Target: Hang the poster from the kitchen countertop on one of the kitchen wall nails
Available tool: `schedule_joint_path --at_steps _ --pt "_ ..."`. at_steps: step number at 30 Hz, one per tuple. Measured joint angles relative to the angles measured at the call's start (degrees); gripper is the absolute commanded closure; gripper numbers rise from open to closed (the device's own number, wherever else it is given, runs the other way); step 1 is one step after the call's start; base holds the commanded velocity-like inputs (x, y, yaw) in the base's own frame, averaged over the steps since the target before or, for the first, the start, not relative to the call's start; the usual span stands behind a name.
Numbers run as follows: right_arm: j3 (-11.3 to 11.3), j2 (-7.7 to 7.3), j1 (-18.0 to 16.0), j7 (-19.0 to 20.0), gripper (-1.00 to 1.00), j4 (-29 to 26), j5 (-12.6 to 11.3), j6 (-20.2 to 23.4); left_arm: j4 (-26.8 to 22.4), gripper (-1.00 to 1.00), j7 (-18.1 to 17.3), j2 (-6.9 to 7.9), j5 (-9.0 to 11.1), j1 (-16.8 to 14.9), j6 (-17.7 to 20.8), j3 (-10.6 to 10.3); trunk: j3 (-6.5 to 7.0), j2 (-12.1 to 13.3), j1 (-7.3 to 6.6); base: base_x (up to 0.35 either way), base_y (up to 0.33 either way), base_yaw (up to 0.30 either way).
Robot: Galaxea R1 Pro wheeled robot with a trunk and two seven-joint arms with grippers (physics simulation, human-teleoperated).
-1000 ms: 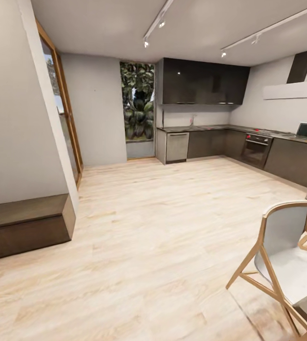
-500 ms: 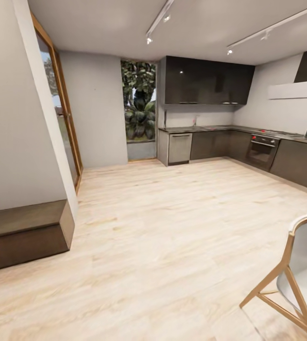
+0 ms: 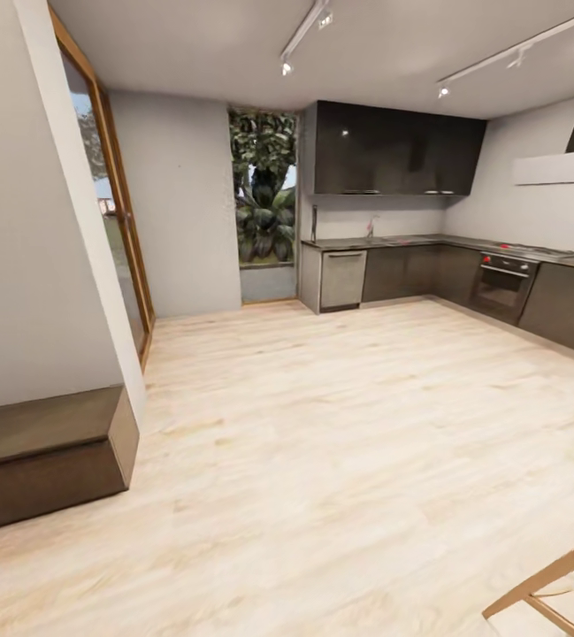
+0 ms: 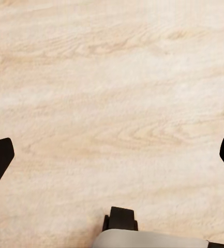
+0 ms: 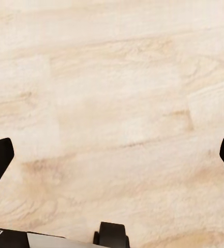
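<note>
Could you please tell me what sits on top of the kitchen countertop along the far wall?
On the kitchen countertop a slim faucet stands near the back wall, with a cooktop further right above the oven. It is too distant to tell whether a poster lies there.

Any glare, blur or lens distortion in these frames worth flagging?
Head view: wide-angle stretch, the left wall leans; small glints from the ceiling spotlights on the glossy upper cabinets; bright window; far kitchen countertop soft. Both wrist views: soft, evenly lit wood floor, no glare.
</note>
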Motion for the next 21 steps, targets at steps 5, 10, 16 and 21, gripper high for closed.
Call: schedule_joint_path --at_steps 5,10,16,21 --pt "0.0 0.0 0.0 0.0 -1.0 0.0 0.0 0.0 0.0 -1.0 0.0 0.0 0.0 0.0 0.0 0.0 0.0 0.0 0.0 0.34 0.147 0.0" --pt "0.0 0.0 0.0 0.0 -1.0 0.0 0.0 0.0 0.0 -1.0 0.0 0.0 0.0 0.0 0.0 0.0 0.0 0.0 0.0 0.34 0.128 0.0" --pt "0.0 0.0 0.0 0.0 -1.0 0.0 0.0 0.0 0.0 -1.0 0.0 0.0 0.0 0.0 0.0 0.0 0.0 0.0 0.0 0.34 0.081 0.0" --pt "0.0 0.0 0.0 0.0 -1.0 0.0 0.1 0.0 0.0 -1.0 0.0 0.0 0.0 0.0 -0.1 0.0 0.0 0.0 0.0 0.34 0.019 0.0"
